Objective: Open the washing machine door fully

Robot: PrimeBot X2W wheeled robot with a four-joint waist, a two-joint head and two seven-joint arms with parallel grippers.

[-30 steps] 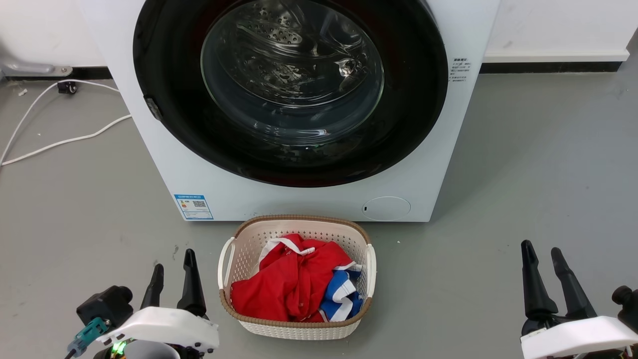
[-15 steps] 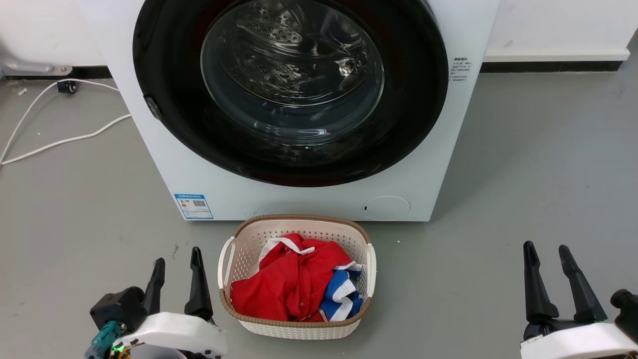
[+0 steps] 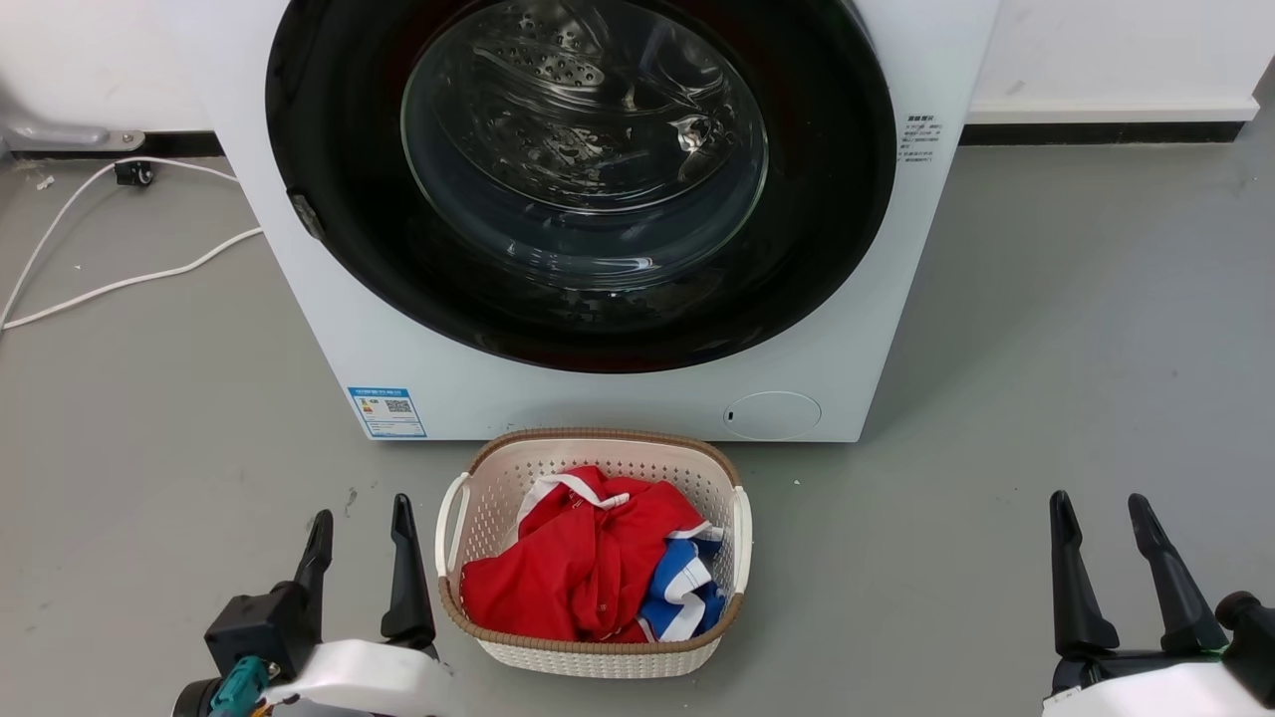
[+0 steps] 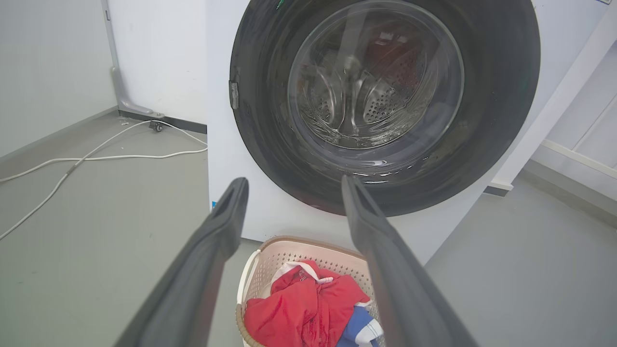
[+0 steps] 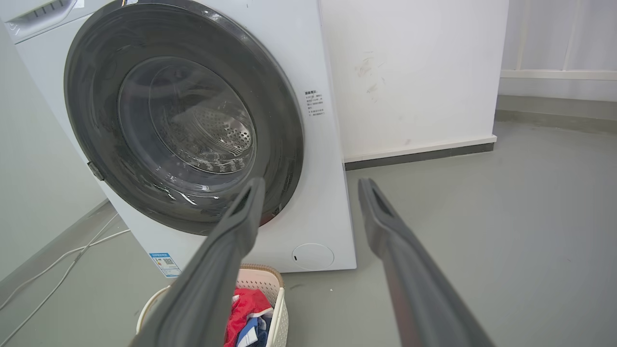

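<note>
Floor: grey concrete.
Washer: centre, facing the robot.
Door: closed flat against the washer front.
Basket: just before the washer.
Left gripper: low left, fingers spread, empty.
Right gripper: low right, fingers spread, empty.

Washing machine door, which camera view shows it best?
The right wrist view: the washing machine door shows almost whole, only its lower edge hidden behind the right gripper. The head and left wrist views cut off its top.
</note>
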